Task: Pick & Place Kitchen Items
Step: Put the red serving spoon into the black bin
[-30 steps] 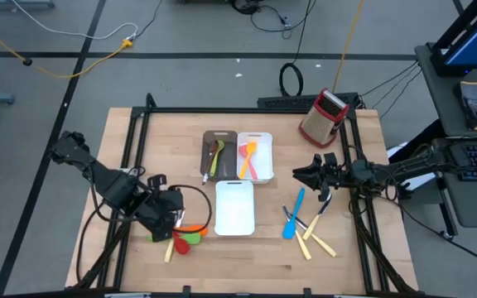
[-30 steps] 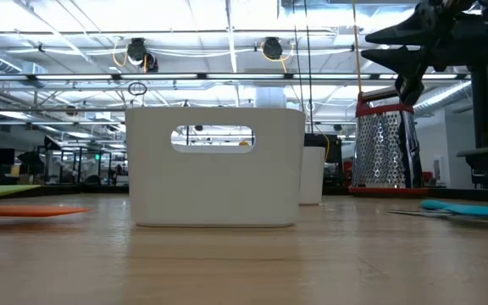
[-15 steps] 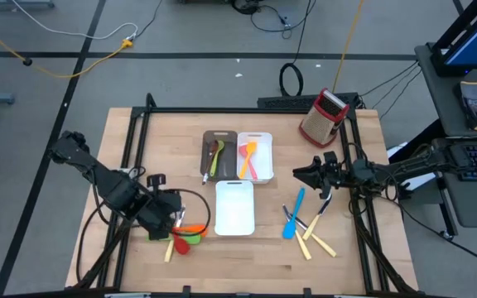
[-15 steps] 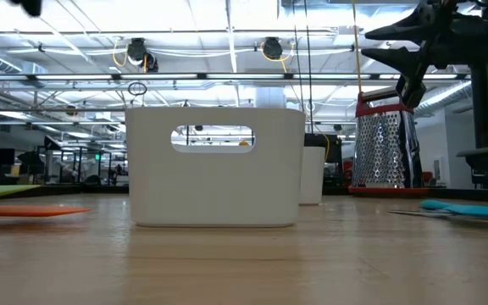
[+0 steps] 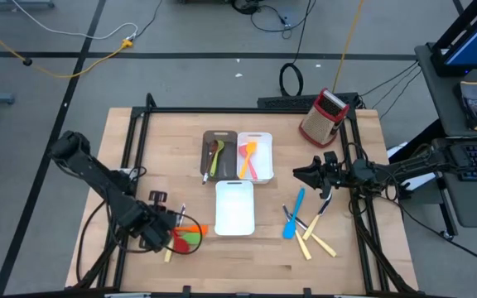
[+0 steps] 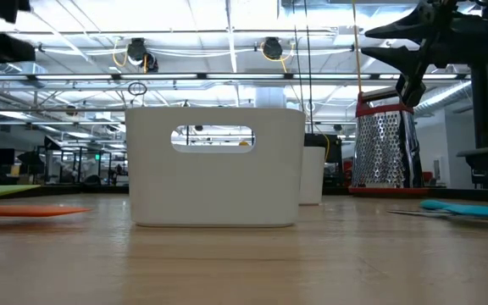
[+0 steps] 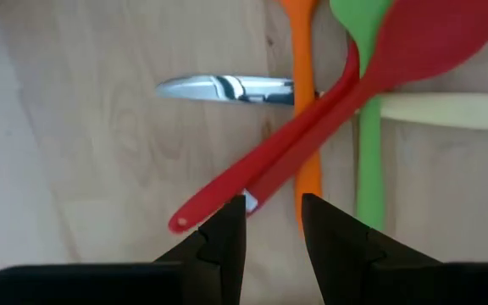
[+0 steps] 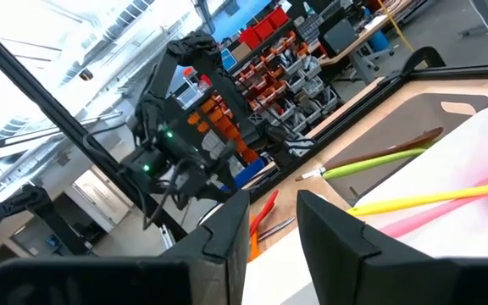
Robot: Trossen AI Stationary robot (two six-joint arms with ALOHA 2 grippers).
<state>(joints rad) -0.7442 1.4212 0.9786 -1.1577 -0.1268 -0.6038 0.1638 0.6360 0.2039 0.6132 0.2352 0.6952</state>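
Near the table's left front, a red spoon (image 7: pixel 295 144), an orange spatula (image 7: pixel 307 127), a green spatula (image 7: pixel 367 144) and a cream-handled knife (image 7: pixel 227 87) lie crossed on the wood; the red spoon rests on top of the others. My left gripper (image 7: pixel 274 224) points straight down just above them, open by a narrow gap, over the handle ends of the red spoon and orange spatula. In the high view this left gripper (image 5: pixel 164 234) covers part of the pile. My right gripper (image 5: pixel 303 175) hovers level at mid-right, open, nothing between its fingers.
A dark-brown tray (image 5: pixel 219 141) and a white tray (image 5: pixel 257 136) at the centre hold utensils; a second white tray (image 5: pixel 235 207) stands nearer. A blue spatula and cream-handled knives (image 5: pixel 317 242) lie at the right front. A red-and-metal grater (image 5: pixel 323 116) stands at the far right.
My left gripper has come down toward the pile of utensils, shifting toward the table's near edge and rolling a little about its own axis. It now shows at the low view's top left. The utensils have kept still.
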